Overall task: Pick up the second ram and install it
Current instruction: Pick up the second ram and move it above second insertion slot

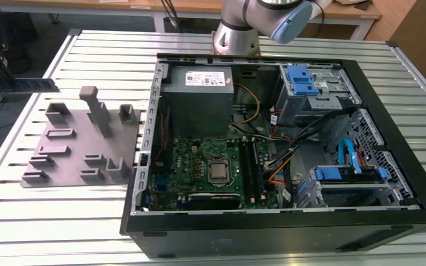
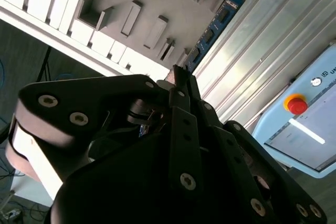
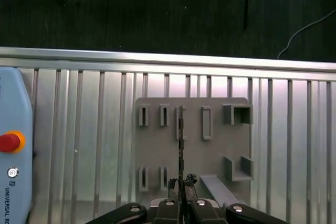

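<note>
While it is clamped narrow on the second ram (image 1: 37,85), a thin flat dark blue memory stick, the black gripper (image 1: 6,80) hangs at the exterior view's left edge, partly cut off by the frame. The stick lies level with its free end pointing to the exterior view's right, open air all round it. Below it sits the grey plastic fixture plate (image 1: 69,152) with upright blocks, on the ribbed aluminium table (image 1: 102,50). The open black computer case (image 1: 287,233) stands well apart to the right, its walls ringing the green motherboard (image 1: 191,155). Cables cross the case's right half, and the memory slots show as long dark strips just right of the processor. In the first wrist view the stick (image 3: 181,140) shows edge-on as a thin line over the plate (image 3: 157,150), with the gripper (image 3: 181,182) cut off. A pale blue control pendant (image 3: 13,108) lies apart from the plate, also cut off. In the second wrist view the gripper (image 2: 178,80) body hides much, and the stick (image 2: 212,30) juts from the tips.
</note>
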